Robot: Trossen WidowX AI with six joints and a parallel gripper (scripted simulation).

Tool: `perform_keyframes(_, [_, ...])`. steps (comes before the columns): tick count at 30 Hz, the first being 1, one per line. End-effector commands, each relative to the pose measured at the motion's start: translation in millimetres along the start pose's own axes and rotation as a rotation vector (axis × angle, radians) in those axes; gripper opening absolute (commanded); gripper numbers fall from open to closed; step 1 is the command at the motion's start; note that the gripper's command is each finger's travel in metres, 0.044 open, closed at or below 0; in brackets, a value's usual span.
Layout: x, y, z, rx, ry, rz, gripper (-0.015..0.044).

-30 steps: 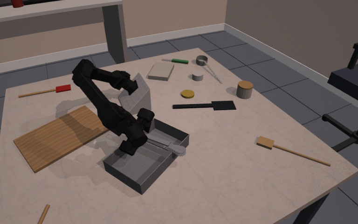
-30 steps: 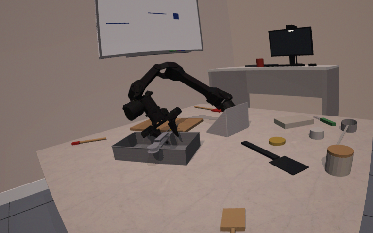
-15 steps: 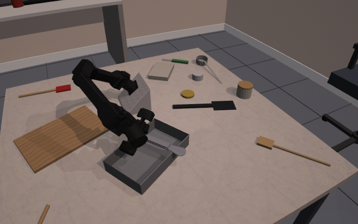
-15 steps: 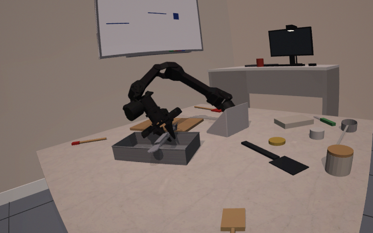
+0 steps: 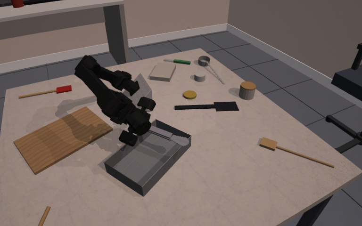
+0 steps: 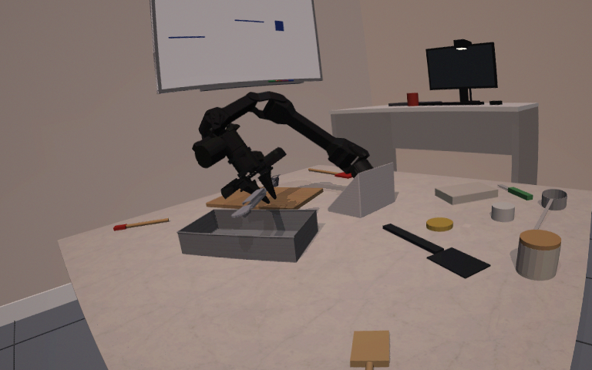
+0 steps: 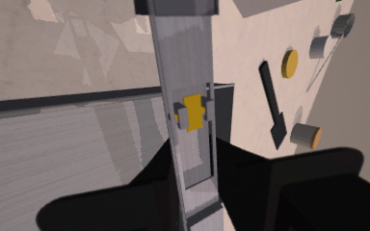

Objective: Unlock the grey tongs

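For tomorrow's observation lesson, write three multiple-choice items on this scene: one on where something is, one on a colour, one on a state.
1. Where is the wooden board relative to the roasting tin in the top view?
A. To its left
B. Inside it
C. To its right

2. What colour is the small piece near the hinge of the tongs?
A. Red
B. Yellow
C. Green

3. What is the gripper doing?
A. Open above the board
B. Shut on nothing
C. Shut on the tongs

Answers: 1 A, the board lies on the table left of the tin. 2 B, the wrist view shows a yellow block. 3 C, both fingers press the tongs' arms.
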State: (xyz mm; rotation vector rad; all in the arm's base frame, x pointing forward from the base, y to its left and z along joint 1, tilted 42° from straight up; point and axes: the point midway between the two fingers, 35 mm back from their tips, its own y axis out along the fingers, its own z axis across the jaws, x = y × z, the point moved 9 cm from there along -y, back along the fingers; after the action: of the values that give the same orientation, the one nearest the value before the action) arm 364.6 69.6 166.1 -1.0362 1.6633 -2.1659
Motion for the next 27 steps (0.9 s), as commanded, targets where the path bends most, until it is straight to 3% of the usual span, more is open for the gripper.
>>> perform_keyframes(1, [2, -17, -8, 0.001, 0.002, 0.017, -0.015])
perform_keyframes(11, [2, -16, -11, 0.039, 0.0, 0.014, -0.015])
perform_keyframes(27, [6, -7, -37, 0.433, 0.0, 0.011, -0.015])
